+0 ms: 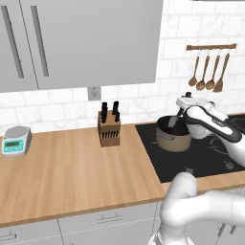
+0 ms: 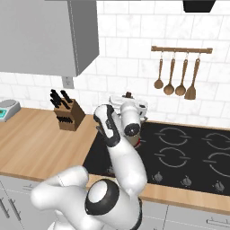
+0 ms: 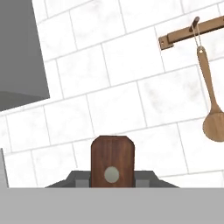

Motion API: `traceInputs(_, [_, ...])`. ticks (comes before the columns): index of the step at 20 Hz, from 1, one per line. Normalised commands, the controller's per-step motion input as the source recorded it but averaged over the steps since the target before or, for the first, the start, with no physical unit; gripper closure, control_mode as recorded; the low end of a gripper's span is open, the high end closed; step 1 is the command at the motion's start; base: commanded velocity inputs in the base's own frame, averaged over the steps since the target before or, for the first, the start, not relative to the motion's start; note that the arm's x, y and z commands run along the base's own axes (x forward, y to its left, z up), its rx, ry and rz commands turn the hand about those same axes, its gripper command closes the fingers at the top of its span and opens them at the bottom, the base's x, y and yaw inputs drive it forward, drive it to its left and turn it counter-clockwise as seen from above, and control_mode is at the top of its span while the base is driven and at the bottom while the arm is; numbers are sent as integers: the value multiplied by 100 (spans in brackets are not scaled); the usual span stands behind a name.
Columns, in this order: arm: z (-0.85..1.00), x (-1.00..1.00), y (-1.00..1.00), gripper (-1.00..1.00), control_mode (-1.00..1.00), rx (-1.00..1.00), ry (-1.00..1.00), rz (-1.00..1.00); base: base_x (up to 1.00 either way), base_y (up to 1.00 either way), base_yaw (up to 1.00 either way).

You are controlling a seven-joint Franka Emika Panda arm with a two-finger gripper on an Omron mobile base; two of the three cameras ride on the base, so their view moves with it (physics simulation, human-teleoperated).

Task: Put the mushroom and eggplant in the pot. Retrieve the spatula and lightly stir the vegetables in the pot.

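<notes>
1. One pot (image 1: 173, 137) sits on the hob's back-left burner; a dark shape inside is probably the eggplant (image 1: 169, 128).
2. Above the pot, the gripper (image 1: 180, 114) is clamped on the spatula (image 3: 112, 164).
3. The spatula's long axis runs steeply down from the gripper, blade into the pot.

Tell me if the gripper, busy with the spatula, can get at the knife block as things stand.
Probably not right away: the gripper is shut on the spatula over the pot, and the knife block stands apart on the counter.
</notes>
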Motion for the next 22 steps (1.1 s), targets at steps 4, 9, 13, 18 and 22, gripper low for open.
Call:
traceInputs(4, [-30,17,18,100,-100,0,0,13,0,0,0])
traceInputs(9, [-29,45,4,100,-100,0,-3,15,0,0,0])
traceInputs(13, [-41,54,2,100,-100,0,-4,14,0,0,0])
traceInputs(18, [-67,52,5,100,-100,-1,0,13,0,0,0])
traceInputs(22, [-46,1,0,100,-100,-9,-1,6,0,0,0])
